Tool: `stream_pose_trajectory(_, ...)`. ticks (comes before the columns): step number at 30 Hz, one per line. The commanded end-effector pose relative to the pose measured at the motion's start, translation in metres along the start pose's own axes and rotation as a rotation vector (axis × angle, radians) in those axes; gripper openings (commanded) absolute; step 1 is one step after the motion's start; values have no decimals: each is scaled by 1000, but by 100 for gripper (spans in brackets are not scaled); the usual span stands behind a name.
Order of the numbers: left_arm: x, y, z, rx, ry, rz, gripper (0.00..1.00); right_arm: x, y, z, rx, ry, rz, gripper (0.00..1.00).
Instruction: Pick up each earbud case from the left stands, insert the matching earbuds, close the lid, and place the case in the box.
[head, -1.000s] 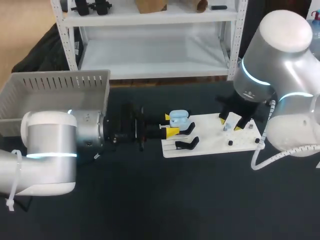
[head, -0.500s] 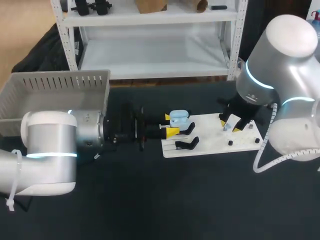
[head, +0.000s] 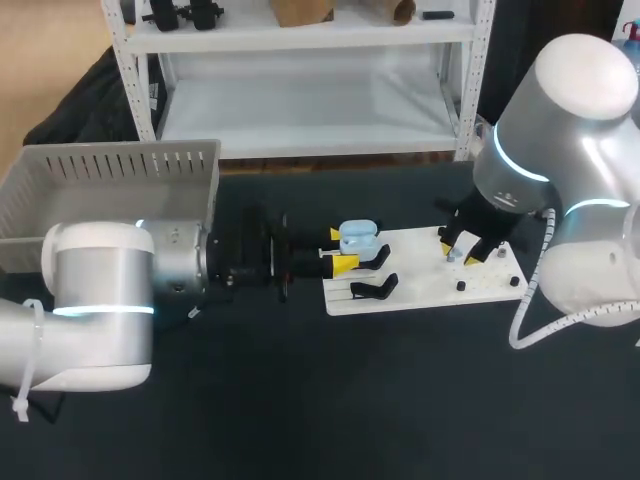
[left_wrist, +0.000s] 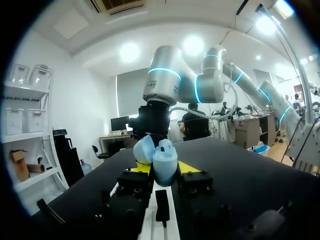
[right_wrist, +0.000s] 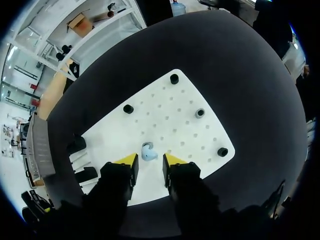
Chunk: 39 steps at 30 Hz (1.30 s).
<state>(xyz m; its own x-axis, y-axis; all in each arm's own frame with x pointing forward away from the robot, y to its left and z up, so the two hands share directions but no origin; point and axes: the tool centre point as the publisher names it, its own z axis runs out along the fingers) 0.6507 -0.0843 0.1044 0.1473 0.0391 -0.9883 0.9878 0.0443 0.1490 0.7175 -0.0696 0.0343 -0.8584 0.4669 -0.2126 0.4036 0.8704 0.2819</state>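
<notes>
— What could go wrong from here?
— The earbud lies on the white board, just ahead of the right gripper, whose fingers are spread apart. If they are closed off-centre, the small piece could be flicked away or pinched askew.
— And the earbud case?
— It is clamped, lid open, in the left gripper, beside the black stands. It could be tilted by a push at insertion.
— What is hidden?
— The case's sockets are not shown, and whether an earbud already sits inside cannot be told.
</notes>
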Motion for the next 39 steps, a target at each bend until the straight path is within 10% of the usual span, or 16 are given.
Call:
stream_pose_trajectory(1,0,-2,0,-9,0,2,0,0,0,2,-2,-4,0,31)
stream_pose_trajectory(19,0,-2,0,-9,0,2,0,-2,4,7,10,-4,-9,22)
stream_pose_trajectory(23,0,-2,0,-9,0,2,0,-2,4,8,14,-4,-10,0)
stream_pose_trajectory(39,0,-2,0,-9,0,2,0,-3,2,-39,17,-45,-25,0)
